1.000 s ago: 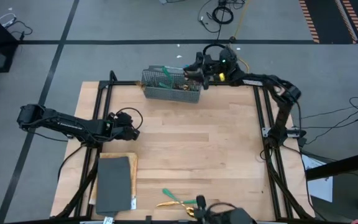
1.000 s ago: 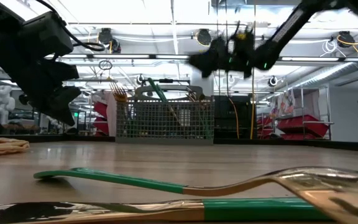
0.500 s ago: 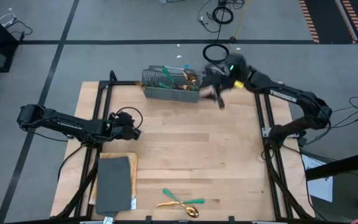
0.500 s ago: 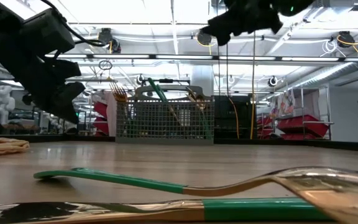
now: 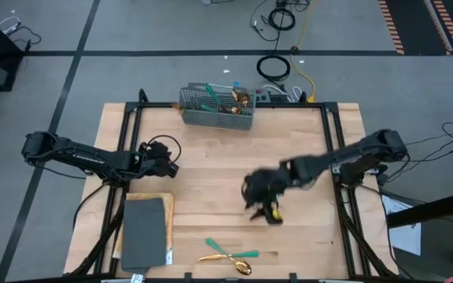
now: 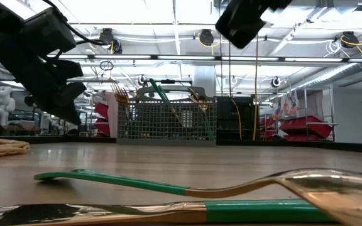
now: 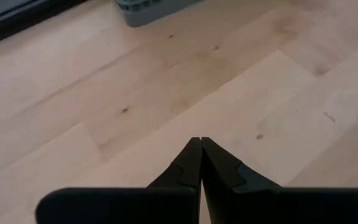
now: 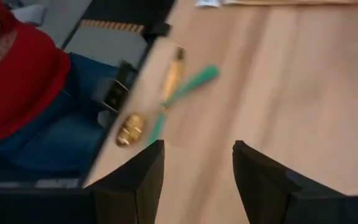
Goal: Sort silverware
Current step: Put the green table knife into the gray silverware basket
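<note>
Two pieces of silverware (image 5: 228, 255) with gold heads and teal handles lie crossed on the table near its front edge. They also show as silverware (image 8: 160, 106) in the right wrist view and as silverware (image 6: 168, 186) close up in the low view. More pieces stand in the grey mesh basket (image 5: 217, 108) at the far edge. My right gripper (image 8: 197, 165) hangs open above the table's middle right, right gripper (image 5: 256, 201), pointing toward the two lying pieces, with nothing between its fingers. My left gripper (image 7: 200, 148) is shut and holds nothing above bare wood at the left, left gripper (image 5: 165, 162).
A dark grey tray (image 5: 144, 229) lies on a tan cloth (image 6: 2, 146) at the near left. Black frame rails (image 5: 338, 157) run along the table's sides. A person (image 8: 23, 81) in red and blue stands at the near edge, beyond the lying pieces.
My right gripper has swung fast from beside the basket at the far edge toward the near edge. It now hangs over the table's middle right and has turned to point at the two lying pieces. It has stayed open.
</note>
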